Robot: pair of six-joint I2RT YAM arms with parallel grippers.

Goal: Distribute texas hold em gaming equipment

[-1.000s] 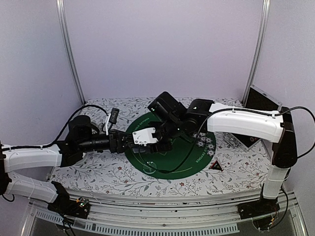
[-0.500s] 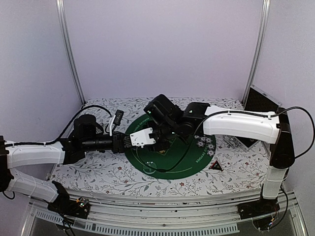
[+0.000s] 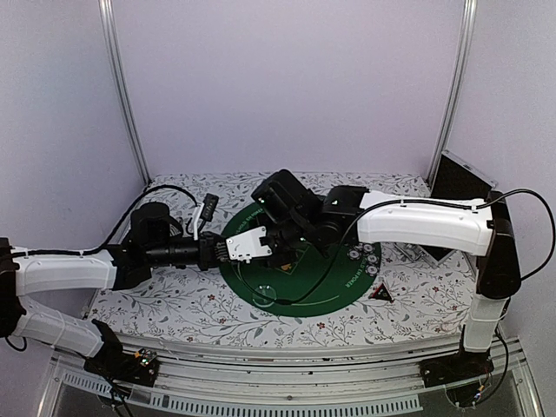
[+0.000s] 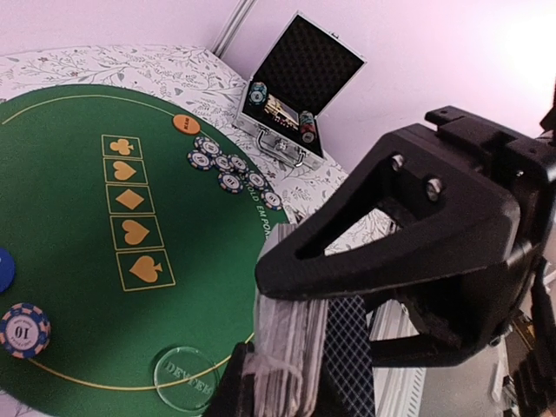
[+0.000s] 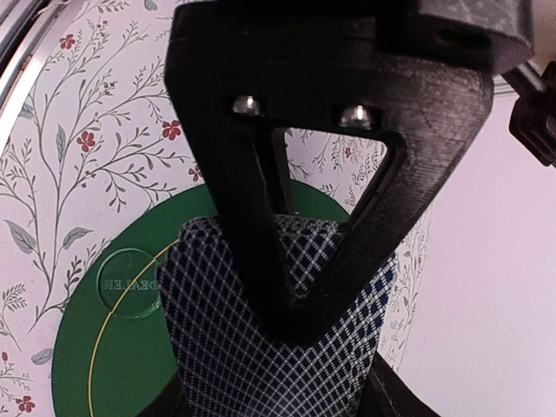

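Over the green poker mat (image 3: 323, 295) both grippers meet on a deck of playing cards (image 3: 249, 242). My right gripper (image 3: 266, 244) is half open at the deck, whose blue cross-hatched back (image 5: 217, 347) fills the right wrist view under the right gripper (image 5: 280, 349). In the left wrist view the deck's edges (image 4: 287, 339) stand between the dark fingers of my left gripper (image 4: 278, 395), which is shut on the cards. The right arm's triangular finger (image 4: 391, 234) crosses above. Poker chips (image 4: 230, 169) lie in a row by an orange button (image 4: 186, 124). A blue button (image 4: 3, 269) shows at the left edge.
A clear dealer disc (image 4: 184, 375) lies at the mat's rim, and a "10" chip (image 4: 23, 329) sits near the blue button. An open metal case (image 4: 295, 95) with more chips stands at the back right (image 3: 460, 187). A small dark triangular piece (image 3: 380, 294) rests right of the mat.
My left gripper's jaws have closed from wide open onto the cards. My right gripper has shifted slightly left over the mat.
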